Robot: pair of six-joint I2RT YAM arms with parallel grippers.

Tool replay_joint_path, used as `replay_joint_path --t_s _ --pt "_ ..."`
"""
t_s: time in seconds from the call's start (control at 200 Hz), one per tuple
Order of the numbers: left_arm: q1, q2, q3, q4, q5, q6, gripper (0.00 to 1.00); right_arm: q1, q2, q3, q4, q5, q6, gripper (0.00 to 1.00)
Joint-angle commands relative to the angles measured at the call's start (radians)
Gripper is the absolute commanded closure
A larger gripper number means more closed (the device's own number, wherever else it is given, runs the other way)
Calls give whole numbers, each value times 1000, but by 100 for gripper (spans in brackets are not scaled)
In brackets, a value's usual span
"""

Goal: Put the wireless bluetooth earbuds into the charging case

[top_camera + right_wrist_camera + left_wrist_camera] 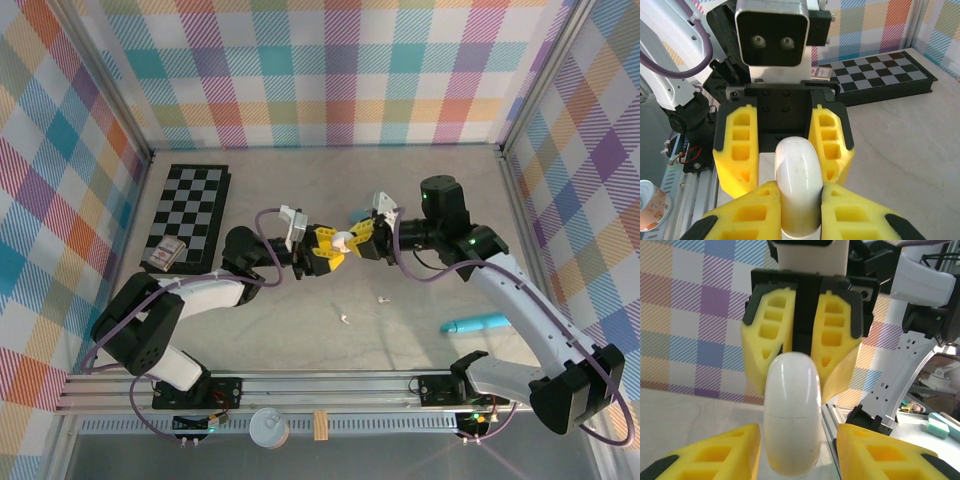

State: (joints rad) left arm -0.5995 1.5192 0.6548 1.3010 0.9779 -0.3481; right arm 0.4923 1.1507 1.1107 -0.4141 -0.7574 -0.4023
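Squinting at the overhead feed, I can barely see the glossy white pebble-shaped plastic case (341, 241), since it's boxed in from both sides over the middle of the pale grey table (300, 340). The wrist cams help. The right gripper (799, 187) is pinched tight on one end of the case, and that end runs off the bottom of its picture. The left gripper (797, 432) has its jaws parted a little, with a sliver of gap on each side of the case, so it's gripping nothing. A seam crosses the case and the lid looks closed.

Two tiny pale stemmed earbuds (382, 298) lie loose on the table, on the near side of the grippers, too small for me to call colours. Something light blue (358, 212) peeks out behind the right gripper, and I can't tell what it is. A long turquoise tube (475, 323) lies off to the right, and a black-and-white chessboard (190, 210) sits far left.
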Motion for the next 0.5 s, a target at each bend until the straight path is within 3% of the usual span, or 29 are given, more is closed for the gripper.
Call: replay_joint_path --t_s 0.0,0.495 --pt "6 16 4 -4 9 29 57 9 14 48 -66 14 -62 82" --pt "6 32 5 19 21 18 61 24 70 116 -155 13 -117 82"
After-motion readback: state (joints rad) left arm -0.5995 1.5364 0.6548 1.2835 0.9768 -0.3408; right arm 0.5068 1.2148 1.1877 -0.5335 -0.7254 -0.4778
